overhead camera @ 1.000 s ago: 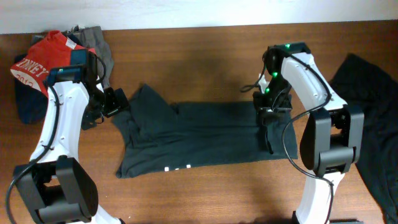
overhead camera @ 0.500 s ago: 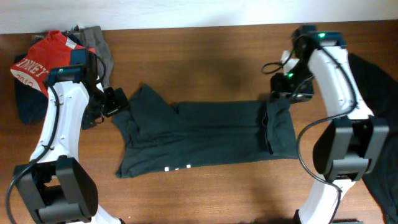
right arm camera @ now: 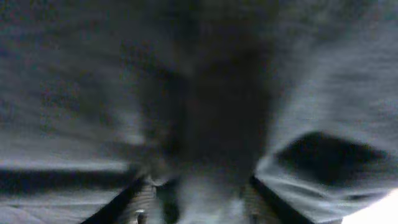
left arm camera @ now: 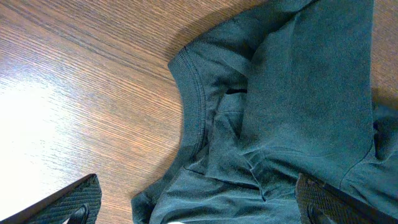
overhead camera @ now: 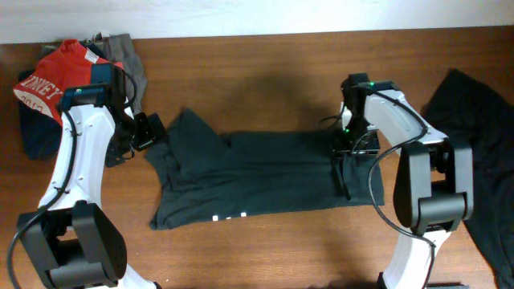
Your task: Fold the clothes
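Note:
A black T-shirt (overhead camera: 257,172) lies spread across the middle of the table, its right end folded inward. A sliver of white lettering (overhead camera: 229,217) shows at its front edge. My left gripper (overhead camera: 148,131) hovers open over the shirt's left end; in the left wrist view the ribbed collar (left arm camera: 193,93) lies ahead of the wide-apart fingers (left arm camera: 78,202). My right gripper (overhead camera: 350,148) is down on the folded right end. In the blurred right wrist view, dark fabric (right arm camera: 199,74) fills the frame and lies between the parted fingers (right arm camera: 142,200); a grip cannot be made out.
A pile of clothes sits at the back left: a red garment with white lettering (overhead camera: 48,76), a grey one (overhead camera: 128,56) and a navy one (overhead camera: 36,132). Another black garment (overhead camera: 478,136) lies at the right edge of the table.
My right arm lifted away to the back right of the shirt, then came back down onto its folded right end. The left arm and the shirt's left side have not moved.

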Motion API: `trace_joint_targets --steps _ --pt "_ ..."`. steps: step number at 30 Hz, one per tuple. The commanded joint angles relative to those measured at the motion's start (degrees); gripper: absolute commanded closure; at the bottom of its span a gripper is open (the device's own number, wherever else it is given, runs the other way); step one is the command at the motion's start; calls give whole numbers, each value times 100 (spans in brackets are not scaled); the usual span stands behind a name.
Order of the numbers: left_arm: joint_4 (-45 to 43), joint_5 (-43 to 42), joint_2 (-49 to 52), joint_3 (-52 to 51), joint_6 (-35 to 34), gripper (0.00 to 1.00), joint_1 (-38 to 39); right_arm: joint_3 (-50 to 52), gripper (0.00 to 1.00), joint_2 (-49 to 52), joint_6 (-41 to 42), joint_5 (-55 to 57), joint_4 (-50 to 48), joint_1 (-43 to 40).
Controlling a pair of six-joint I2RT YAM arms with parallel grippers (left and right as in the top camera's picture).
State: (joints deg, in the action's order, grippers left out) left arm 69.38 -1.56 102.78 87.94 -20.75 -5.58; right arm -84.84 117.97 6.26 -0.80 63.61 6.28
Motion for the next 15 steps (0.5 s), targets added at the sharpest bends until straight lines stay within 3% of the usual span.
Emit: trace_joint_targets --steps 1,4,5,15 --pt "-9 -42 -127 59 -37 1 -15 39 63 -13 50 94 -26 326" --pt "-7 -39 -127 59 -37 1 -15 39 84 -13 50 107 2 439" --pt "-7 -39 -127 59 -37 1 -15 39 95 -13 52 96 24 470" --pt "7 -39 -127 59 -37 1 -15 -87 96 -229 173 -450 116 468"
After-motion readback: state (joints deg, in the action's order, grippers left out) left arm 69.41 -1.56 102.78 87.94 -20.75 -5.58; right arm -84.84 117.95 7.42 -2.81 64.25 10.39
